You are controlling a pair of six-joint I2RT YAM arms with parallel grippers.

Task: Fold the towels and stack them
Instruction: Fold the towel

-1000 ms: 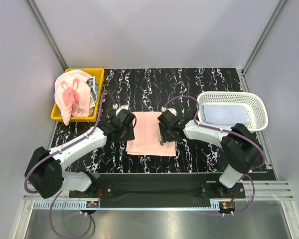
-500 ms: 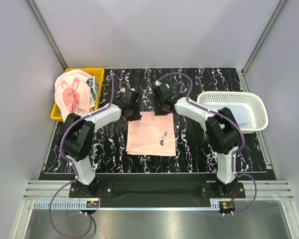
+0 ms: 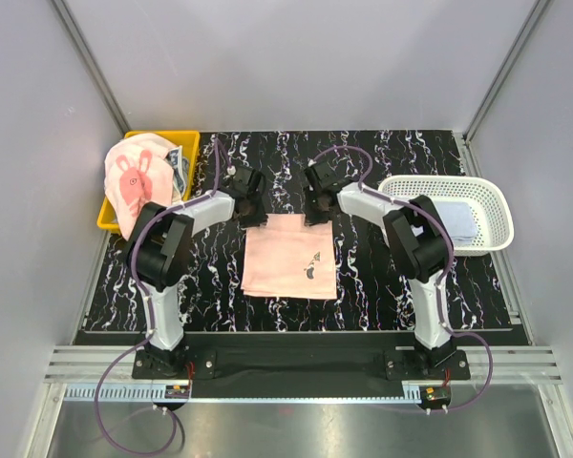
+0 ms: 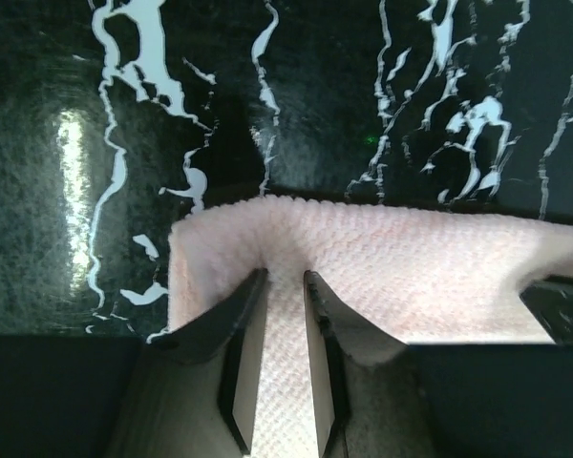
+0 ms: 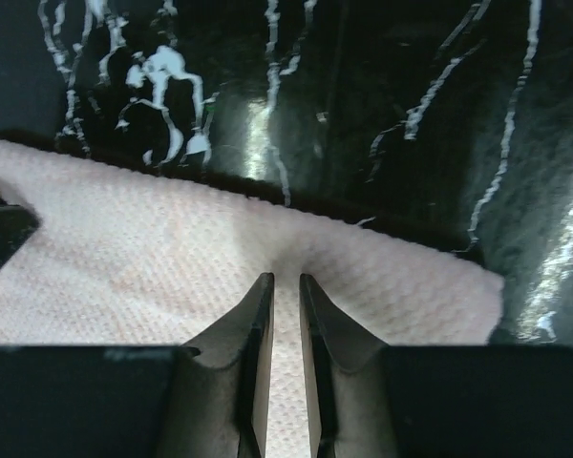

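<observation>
Pinches pink towel far-left corner with left gripper, far-right corner with right gripper (jaws nearly together, cloth between). Lies flat on table, between yellow bin and white basket.

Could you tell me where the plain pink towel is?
Top view: the towel lies mid-table between the bin, left, and the basket, right; left gripper and right gripper at its far corners.

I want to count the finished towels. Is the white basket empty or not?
Not empty. The top view shows a pale blue towel lying flat inside the basket.
</observation>
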